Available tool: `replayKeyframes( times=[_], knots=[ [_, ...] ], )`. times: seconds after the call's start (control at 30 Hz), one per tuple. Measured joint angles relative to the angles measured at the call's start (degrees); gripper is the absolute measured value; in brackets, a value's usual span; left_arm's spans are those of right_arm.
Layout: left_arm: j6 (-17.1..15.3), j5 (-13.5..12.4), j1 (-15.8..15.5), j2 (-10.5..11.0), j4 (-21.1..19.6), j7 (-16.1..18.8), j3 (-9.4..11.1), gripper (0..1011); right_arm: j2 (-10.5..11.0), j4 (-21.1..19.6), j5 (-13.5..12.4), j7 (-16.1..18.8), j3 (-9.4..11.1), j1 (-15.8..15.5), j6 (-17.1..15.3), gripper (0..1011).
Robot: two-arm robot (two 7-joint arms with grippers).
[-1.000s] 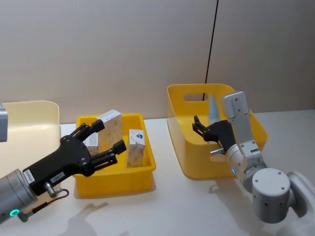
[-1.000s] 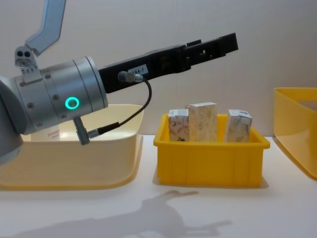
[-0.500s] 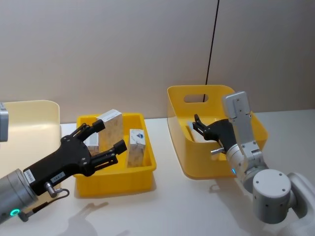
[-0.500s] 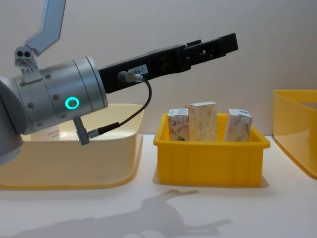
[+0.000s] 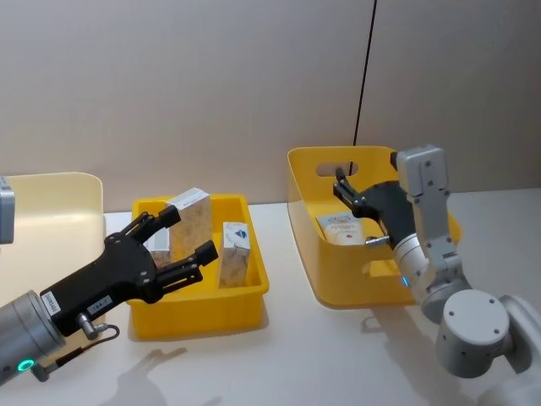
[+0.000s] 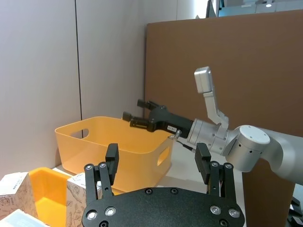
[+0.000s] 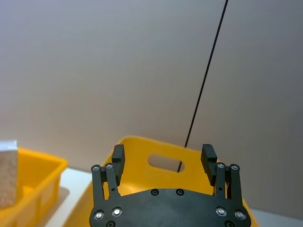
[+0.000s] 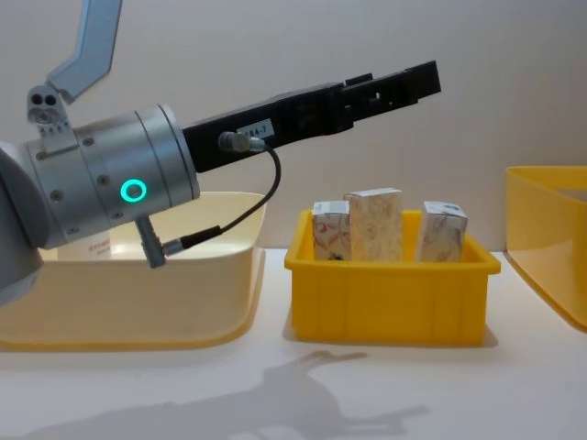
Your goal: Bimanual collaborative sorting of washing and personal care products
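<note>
The left tool is hovering, spread and empty, above the small yellow bin, which is holding three upright patterned cartons. The right tool is hanging spread over the tall yellow bin, where a pale carton is lying.

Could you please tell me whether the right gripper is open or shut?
Open: the right gripper has its fingers spread apart, empty, over the large yellow bin.

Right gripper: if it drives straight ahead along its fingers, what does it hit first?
Probably the grey wall behind the tall yellow bin, passing above the rim: the right wrist view has the open right gripper aimed there, nothing in between. Height is unclear; it might catch the rim.
</note>
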State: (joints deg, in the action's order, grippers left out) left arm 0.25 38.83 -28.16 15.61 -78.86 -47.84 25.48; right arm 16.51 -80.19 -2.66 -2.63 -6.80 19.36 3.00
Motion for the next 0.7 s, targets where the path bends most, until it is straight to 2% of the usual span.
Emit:
replayKeyframes(
  times=[0.17,0.37,0.7],
  knots=[
    [0.00,-0.01,0.02,0.00,0.00,0.06,0.00,1003,-0.18,-0.06,-0.72,0.81,0.45,0.14,3.12,1001],
    [0.00,-0.76,0.40,0.17,-0.36,1.31,0.00,1003,-0.14,-0.39,-0.95,0.90,0.36,-0.15,3.01,1001],
    [-0.12,-4.49,2.38,1.02,-2.32,7.75,0.07,1004,0.44,-4.39,-3.42,1.99,-0.92,-4.04,1.44,1001]
  ],
)
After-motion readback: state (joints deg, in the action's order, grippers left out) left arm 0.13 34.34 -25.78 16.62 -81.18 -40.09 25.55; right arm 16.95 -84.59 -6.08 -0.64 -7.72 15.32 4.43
